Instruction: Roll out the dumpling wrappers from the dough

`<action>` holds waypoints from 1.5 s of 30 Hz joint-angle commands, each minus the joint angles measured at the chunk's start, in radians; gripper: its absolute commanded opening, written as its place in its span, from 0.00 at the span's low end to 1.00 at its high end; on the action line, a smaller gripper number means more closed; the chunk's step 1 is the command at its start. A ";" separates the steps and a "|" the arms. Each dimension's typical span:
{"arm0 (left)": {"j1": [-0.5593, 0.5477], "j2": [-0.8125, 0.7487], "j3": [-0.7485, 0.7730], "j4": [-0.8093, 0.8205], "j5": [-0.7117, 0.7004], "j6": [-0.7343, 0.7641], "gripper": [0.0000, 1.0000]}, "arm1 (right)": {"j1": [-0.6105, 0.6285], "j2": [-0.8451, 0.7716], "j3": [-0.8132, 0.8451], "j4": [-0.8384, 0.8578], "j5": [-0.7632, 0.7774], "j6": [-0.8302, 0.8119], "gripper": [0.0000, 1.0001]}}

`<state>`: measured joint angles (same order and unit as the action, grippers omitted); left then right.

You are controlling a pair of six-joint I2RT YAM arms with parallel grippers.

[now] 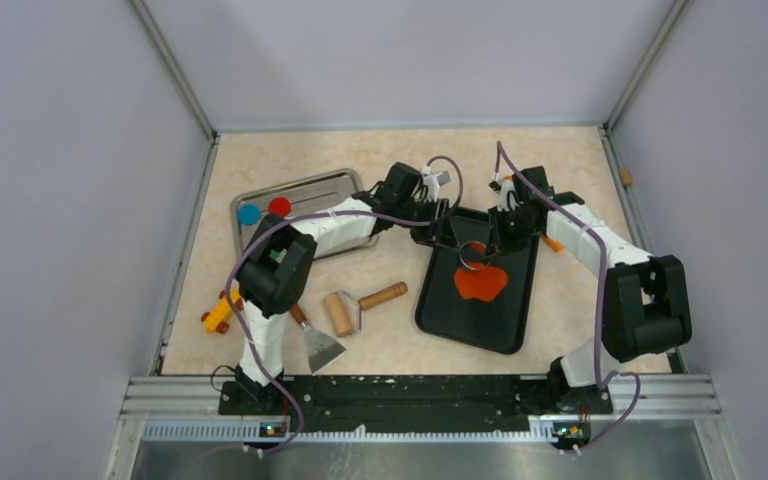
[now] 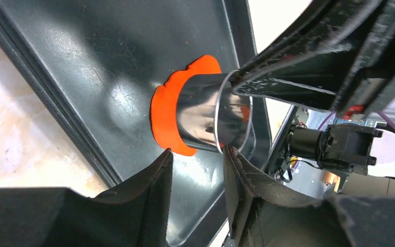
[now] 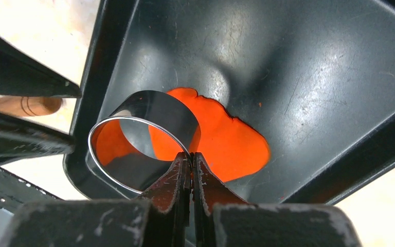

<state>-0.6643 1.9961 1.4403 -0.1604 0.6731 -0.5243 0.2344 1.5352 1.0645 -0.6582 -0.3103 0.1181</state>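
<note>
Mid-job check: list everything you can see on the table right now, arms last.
black tray: one, black, centre-right.
dough: one, orange-red, flat in the black tray.
ring cutter: one, shiny metal, over the dough's far edge.
silver tray: one, far left.
discs: two, blue disc and red disc, in the silver tray.
rolling pin: one, wooden, left of the black tray.
scraper: one, metal, near left.
toy: one, yellow-orange, left edge.
right gripper: shut on the ring cutter.
left gripper: open, beside it.

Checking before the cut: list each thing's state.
Flat orange-red clay dough: spread on the black tray.
Shiny metal ring cutter: held over the dough.
Right gripper: shut on the cutter's wall.
Left gripper: open, empty.
Wooden rolling pin: lying on table.
Red clay disc, blue clay disc: lying in silver tray.
</note>
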 commanded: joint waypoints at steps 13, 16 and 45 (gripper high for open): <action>-0.024 0.088 0.059 0.091 0.071 -0.052 0.39 | 0.028 -0.008 -0.028 0.006 0.023 0.005 0.00; -0.028 0.096 0.049 0.091 0.082 -0.058 0.35 | 0.026 -0.007 -0.043 0.008 0.019 0.003 0.00; -0.069 0.129 0.001 0.109 0.093 -0.042 0.20 | 0.026 -0.005 -0.091 0.016 0.039 -0.006 0.00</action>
<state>-0.7223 2.1136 1.4433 -0.0929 0.7452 -0.5777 0.2485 1.5364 0.9745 -0.6590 -0.2855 0.1154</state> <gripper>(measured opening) 0.207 0.015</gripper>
